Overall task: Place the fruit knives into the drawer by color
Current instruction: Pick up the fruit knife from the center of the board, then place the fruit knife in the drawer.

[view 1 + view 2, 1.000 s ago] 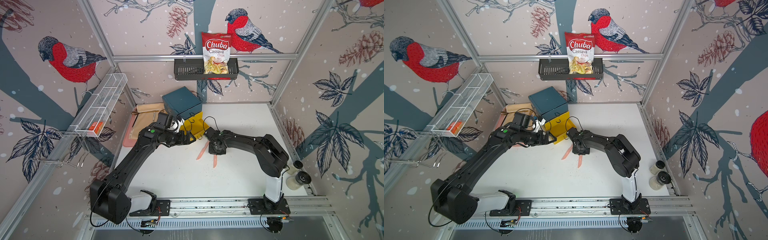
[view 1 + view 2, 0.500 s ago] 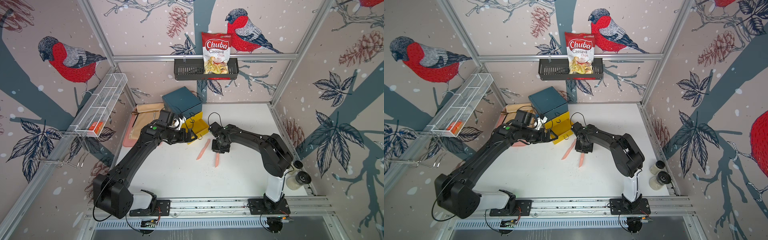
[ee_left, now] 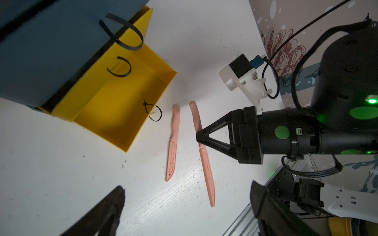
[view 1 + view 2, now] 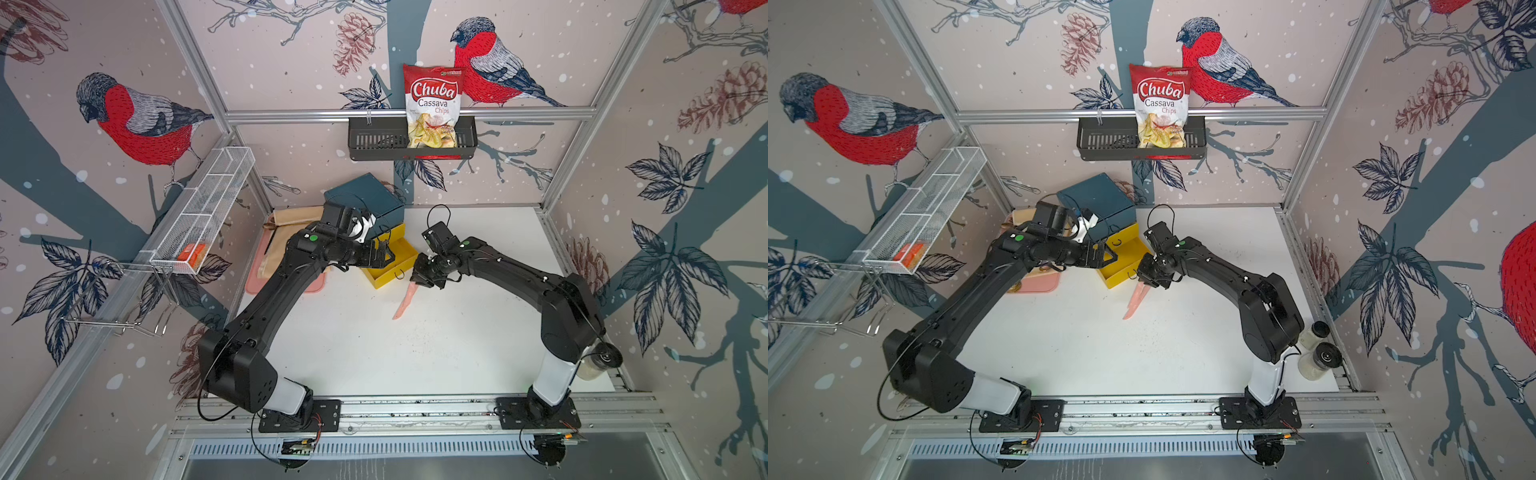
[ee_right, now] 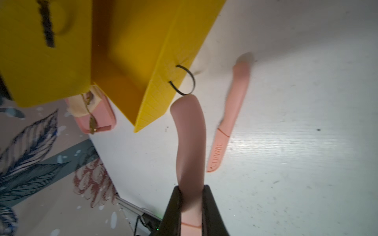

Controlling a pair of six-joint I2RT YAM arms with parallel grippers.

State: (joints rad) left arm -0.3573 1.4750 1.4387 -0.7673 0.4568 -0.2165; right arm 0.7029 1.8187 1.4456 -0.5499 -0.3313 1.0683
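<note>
- Both top views: right gripper (image 4: 424, 277) near table centre w/ one pink sliver (image 4: 404, 302) poking out toward 7 o'clock; can't tell which pink knife it is.
- Right wrist view blurred; held pink knife (image 5: 189, 143) has its blade end cut off by frame edge & black fingers (image 5: 176, 204).
- Left wrist view crops the left gripper (image 3: 187, 184): only 2 dark finger ends show, wide apart, nothing btwn them.
- Drawer chest (image 4: 365, 199) at approx 11 o'clock on the table (image 4: 353, 345), front partly hidden by left arm; insides of teal top & middle yellow drawers unseen. Lowest yellow drawer (image 3: 114, 114) pulled far out toward 5 o'clock.
- Pink tray (image 4: 254, 286) at 9 o'clock mostly under left arm; contents hard to make out.
- Right gripper almost closed, pinching the held pink knife around mid-length, handle end aimed at the drawer front. Whether it touches the table: can't tell.
- Loose pink knife (image 3: 173, 143) lies flat on the table just beside the held one, near the open drawer's front, touching neither.
- Left arm: base at 7 o'clock, long link climbs toward 1, forearm turns toward 3; gripper hangs fully spread over the open drawer, gripping nothing.
- Right arm: base at 5 o'clock, long link reaches toward 10, wrist dips so jaws point down toward 8.
</note>
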